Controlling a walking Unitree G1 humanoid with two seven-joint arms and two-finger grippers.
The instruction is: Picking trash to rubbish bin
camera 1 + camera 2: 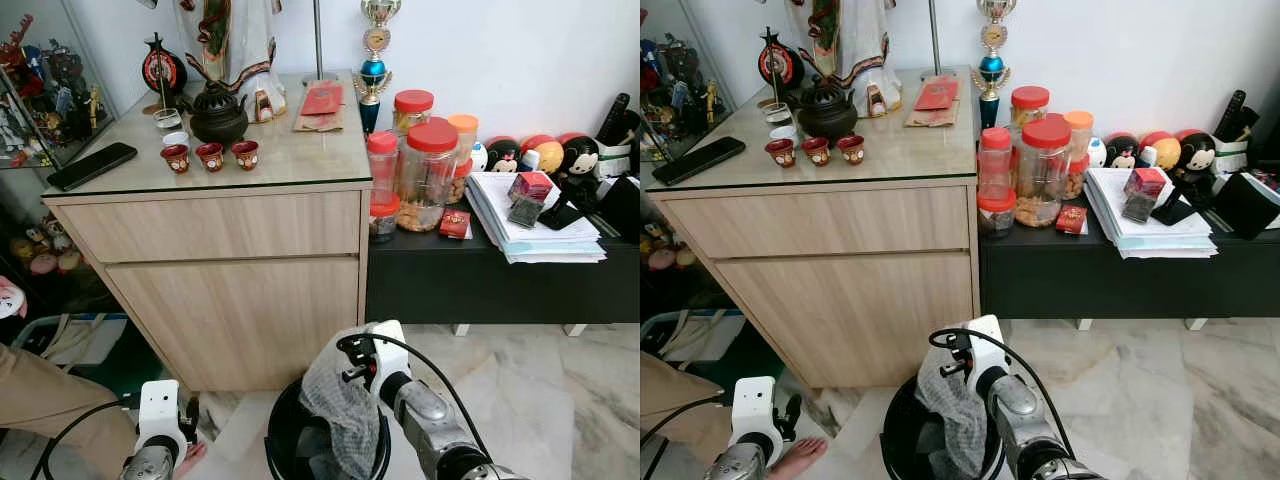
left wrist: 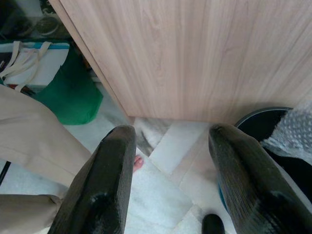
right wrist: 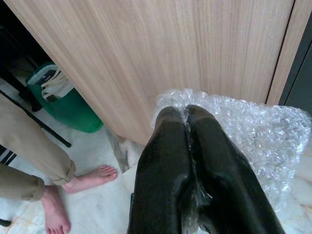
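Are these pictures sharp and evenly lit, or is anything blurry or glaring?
Both eye views are sharp and evenly lit, with soft reflections on the glass cabinet top. In the left wrist view, the open left gripper is close and slightly soft, its fingers showing a dull sheen. In the right wrist view, the right gripper pinches bubble wrap, which glints brightly.

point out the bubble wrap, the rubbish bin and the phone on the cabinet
bubble wrap [image 1: 345, 410], left eye view, its hanging middle
rubbish bin [image 1: 278, 440], left eye view, its black rim
phone [image 1: 91, 165], left eye view, its screen

A black bin [image 1: 285, 440] stands on the marble floor [image 1: 560, 400] beside the wooden cabinet [image 1: 240, 290].
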